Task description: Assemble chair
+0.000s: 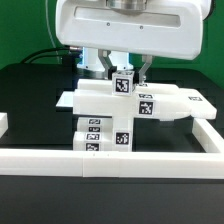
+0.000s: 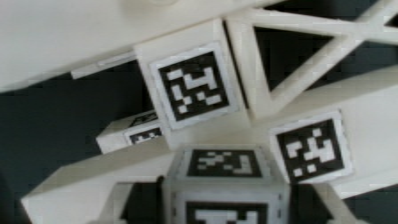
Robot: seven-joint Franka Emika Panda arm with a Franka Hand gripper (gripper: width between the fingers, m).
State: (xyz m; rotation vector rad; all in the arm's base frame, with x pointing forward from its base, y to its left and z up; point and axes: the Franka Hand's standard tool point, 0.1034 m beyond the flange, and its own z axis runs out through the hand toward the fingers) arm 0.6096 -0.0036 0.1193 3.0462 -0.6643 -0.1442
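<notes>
The gripper (image 1: pixel 122 76) is only a little way open, and its two fingers press on both sides of a small white cube (image 1: pixel 123 84) with square tags on its faces. Right under the gripper and the cube lies a flat white chair slab (image 1: pixel 160 103) with tags on it. Further from the gripper, more blocky chair parts (image 1: pixel 100 135) sit on the black bench (image 1: pixel 30 100), just beside the white border rail (image 1: pixel 120 160).
</notes>
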